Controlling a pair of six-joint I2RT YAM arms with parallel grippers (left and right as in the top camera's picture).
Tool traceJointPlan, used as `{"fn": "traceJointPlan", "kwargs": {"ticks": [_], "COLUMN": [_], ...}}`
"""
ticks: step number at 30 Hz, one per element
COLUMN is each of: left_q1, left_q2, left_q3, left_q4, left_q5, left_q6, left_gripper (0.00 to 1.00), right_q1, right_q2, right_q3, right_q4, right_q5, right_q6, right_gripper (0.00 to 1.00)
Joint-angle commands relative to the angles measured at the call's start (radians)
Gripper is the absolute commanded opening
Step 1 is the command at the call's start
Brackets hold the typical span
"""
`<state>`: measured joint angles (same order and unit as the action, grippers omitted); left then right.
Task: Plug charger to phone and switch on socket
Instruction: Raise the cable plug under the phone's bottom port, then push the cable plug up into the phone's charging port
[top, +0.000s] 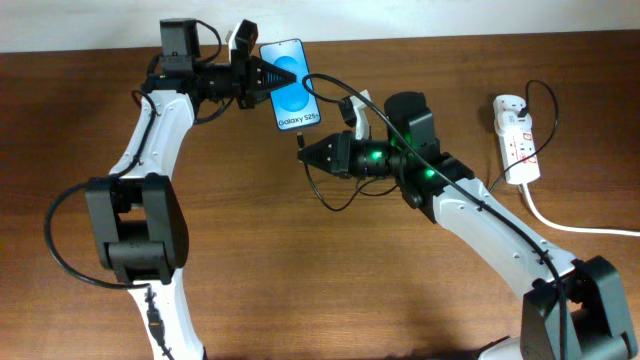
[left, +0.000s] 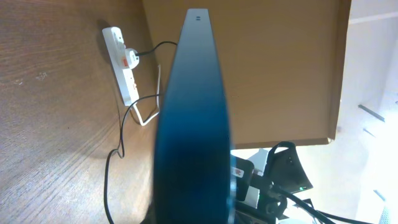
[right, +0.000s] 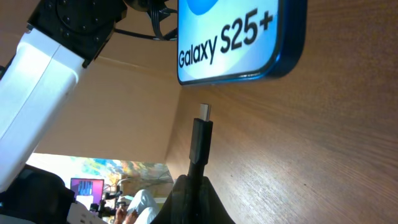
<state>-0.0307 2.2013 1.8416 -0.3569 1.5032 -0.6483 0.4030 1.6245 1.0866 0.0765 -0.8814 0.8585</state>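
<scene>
The phone (top: 291, 85), dark blue frame and blue "Galaxy S25" screen, is held by my left gripper (top: 262, 74), which is shut on its upper part. In the left wrist view its dark edge (left: 194, 118) fills the middle. My right gripper (top: 306, 152) is shut on the charger plug (right: 200, 134), whose metal tip points at the phone's bottom edge (right: 249, 43) with a small gap between them. The thin black charger cable (top: 335, 195) loops under the right arm. The white socket strip (top: 515, 135) lies at the far right, also in the left wrist view (left: 124, 62).
The strip's thick white cord (top: 575, 225) runs off to the right edge. A black cable arcs from the strip's top (top: 545, 95). The wooden table's far edge (top: 420, 38) runs just behind the phone.
</scene>
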Motion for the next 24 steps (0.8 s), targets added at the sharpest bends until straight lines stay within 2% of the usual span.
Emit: {"fn": "traceJointPlan", "kwargs": {"ticks": [1, 24], "left_q1": [0.005, 0.005], "left_q2": [-0.006, -0.006], "left_q3": [0.005, 0.005], "left_q4": [0.005, 0.005], "left_q5": [0.019, 0.039], "left_q6": [0.005, 0.004], "left_gripper": [0.0, 0.0], "right_q1": [-0.006, -0.006], "right_q2": [0.008, 0.02], "right_q3": [0.003, 0.003], "right_q4": [0.007, 0.058], "right_q5": [0.007, -0.016], "right_q6": [-0.02, -0.039], "right_gripper": [0.04, 0.04]}}
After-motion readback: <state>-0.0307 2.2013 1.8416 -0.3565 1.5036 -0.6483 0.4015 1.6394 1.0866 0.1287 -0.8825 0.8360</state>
